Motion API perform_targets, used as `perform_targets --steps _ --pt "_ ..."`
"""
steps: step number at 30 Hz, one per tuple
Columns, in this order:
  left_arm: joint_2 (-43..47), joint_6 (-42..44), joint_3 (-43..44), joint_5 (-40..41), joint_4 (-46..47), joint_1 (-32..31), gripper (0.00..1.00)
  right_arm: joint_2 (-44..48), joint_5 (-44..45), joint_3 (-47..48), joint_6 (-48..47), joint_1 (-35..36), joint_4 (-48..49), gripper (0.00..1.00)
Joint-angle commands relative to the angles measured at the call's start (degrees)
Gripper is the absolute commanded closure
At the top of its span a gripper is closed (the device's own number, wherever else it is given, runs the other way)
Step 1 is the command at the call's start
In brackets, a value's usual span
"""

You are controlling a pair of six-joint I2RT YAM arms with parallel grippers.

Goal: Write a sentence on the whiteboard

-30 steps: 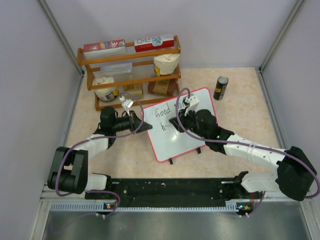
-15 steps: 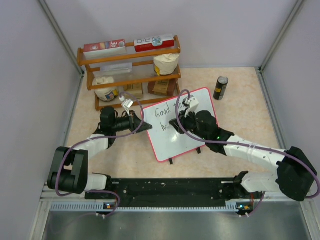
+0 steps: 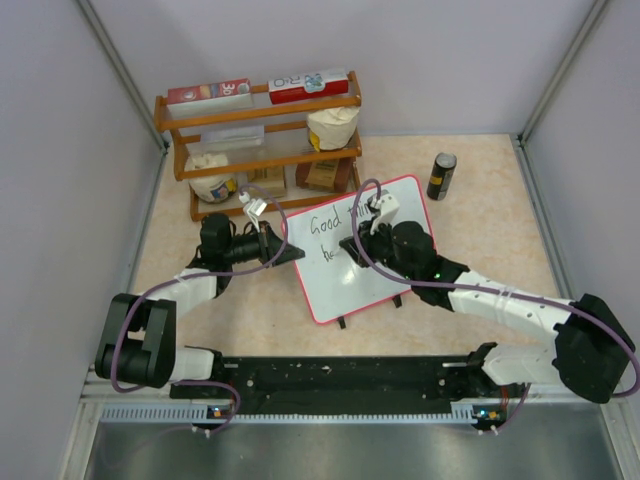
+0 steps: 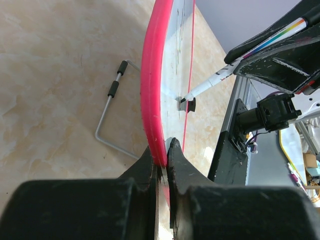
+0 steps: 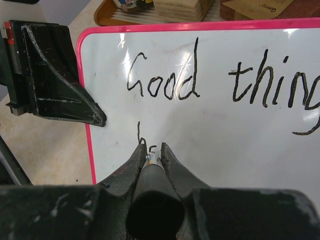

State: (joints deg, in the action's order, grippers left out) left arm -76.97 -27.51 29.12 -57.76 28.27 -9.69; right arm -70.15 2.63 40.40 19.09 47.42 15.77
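Leaning back on the beige marbled tabletop, the glossy white rectangular whiteboard with a thin red-pink frame stands on its near long edge, where two small black clip feet show. Its long axis runs from the left arm's side towards the far right, and its written face points up and towards the arms' bases. The left gripper is clamped tight on the frame at the board's left short edge, one black finger on each side of the pink rim. The right gripper is over the middle of the face, closed around a slim white marker with a rainbow stripe. The marker's barrel slants down onto the board, and its black tip is at the surface or just off it. The sentence in thin black cursive reads "Good thing" along the top line as far as the right wrist view shows. A second line begins below "Good" with only a few strokes, right at the marker tip. Behind the board stands a brown wooden shelf rack, and a dark can sits near the board's far right corner.
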Motion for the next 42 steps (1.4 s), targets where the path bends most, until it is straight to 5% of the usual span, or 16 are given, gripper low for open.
perform_targets --steps 1,42 --pt "-0.99 13.62 -3.20 1.24 -5.42 -2.08 1.00 0.98 3.17 2.57 -1.43 -1.10 0.05 1.00" --pt "-1.17 13.62 -3.11 1.24 -5.42 -2.08 1.00 4.14 2.20 -0.06 -1.69 -1.10 -3.03 1.00"
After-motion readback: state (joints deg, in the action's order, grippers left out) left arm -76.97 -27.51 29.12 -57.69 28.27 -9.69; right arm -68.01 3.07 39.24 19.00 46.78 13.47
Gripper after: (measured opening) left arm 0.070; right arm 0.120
